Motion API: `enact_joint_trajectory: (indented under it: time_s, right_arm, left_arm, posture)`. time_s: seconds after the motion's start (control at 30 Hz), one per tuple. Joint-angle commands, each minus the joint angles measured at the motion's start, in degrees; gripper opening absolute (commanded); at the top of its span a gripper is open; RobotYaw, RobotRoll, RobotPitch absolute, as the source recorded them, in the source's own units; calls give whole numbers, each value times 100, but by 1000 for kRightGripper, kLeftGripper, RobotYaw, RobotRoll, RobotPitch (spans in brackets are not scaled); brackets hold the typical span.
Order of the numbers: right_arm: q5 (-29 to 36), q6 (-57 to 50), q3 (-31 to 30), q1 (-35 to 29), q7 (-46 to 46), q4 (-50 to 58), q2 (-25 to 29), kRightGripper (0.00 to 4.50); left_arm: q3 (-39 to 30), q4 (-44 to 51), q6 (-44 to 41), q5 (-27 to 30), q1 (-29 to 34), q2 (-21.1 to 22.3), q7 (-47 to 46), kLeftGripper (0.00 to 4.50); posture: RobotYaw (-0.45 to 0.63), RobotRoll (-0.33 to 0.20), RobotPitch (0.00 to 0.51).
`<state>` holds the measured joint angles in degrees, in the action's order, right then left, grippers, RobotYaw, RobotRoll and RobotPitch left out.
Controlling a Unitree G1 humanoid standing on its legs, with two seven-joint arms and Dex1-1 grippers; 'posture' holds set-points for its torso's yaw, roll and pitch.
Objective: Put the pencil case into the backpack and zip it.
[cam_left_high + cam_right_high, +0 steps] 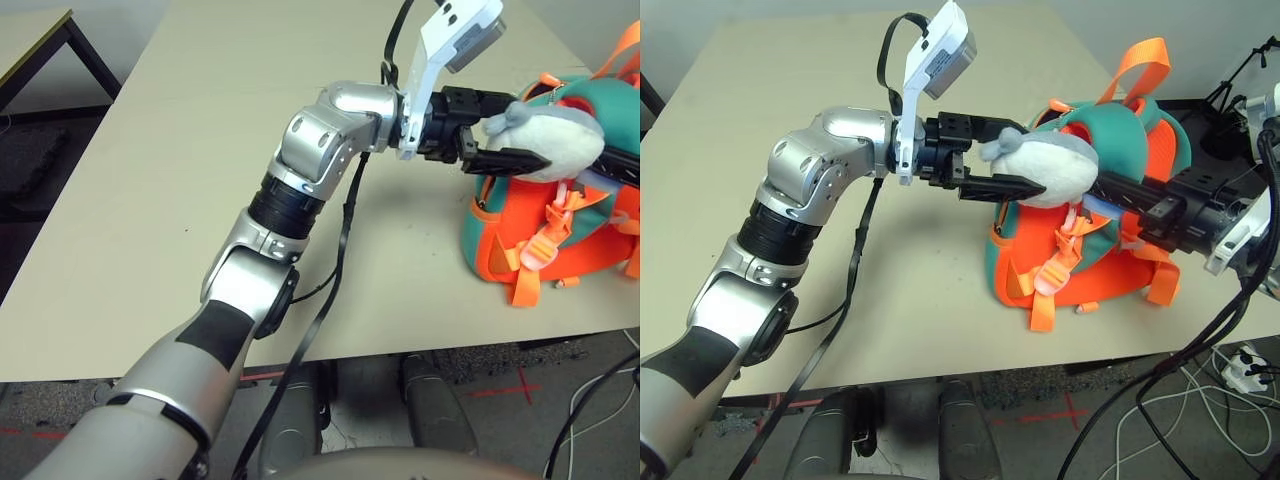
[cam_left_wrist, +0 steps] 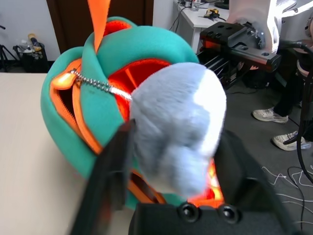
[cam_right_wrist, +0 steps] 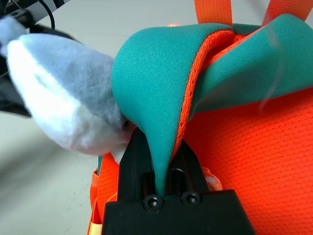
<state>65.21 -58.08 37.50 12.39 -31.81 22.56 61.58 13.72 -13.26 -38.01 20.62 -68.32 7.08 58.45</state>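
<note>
The teal backpack with its orange front panel stands upright near the table's front right, its top flap open. A grey and white plush shark hangs at the opening. My left gripper reaches in from the left, one black finger on each side of the plush and closing against it. From the right, my right gripper is shut on the edge of the teal flap, pinching the fabric. An orange zipper pull on a chain lies at the flap's rim. The pencil case is the plush shark.
The beige table stretches bare to the left of and behind the backpack. A second table stands at the far left. Cables trail on the floor at the right. A person's shoes stand beyond the table.
</note>
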Motion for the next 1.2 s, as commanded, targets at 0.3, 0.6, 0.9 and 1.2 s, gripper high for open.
enact_joint_trajectory:
  time_s: [0.3, 0.6, 0.9, 1.2]
  right_arm:
    - [-46, 54, 93, -86, -49, 105, -68, 19]
    - [-43, 64, 131, -225, -12, 177, -199, 19]
    - [-54, 42, 98, -237, 18, 182, -242, 19]
    - [-14, -4, 132, -258, 70, 209, -248, 19]
  left_arm:
    - [-590, 595, -782, 468, 275, 377, -358, 90]
    - [-737, 1536, -1860, 1018, 1196, 815, -775, 90]
    - [-384, 1907, -2849, 1716, 1984, 621, -822, 89]
    - [775, 1144, -2483, 1318, 2536, 832, -322, 89]
  posture:
    - [-110, 0, 138]
    - [-108, 0, 152]
    - [-119, 0, 166]
    - [-131, 0, 171]
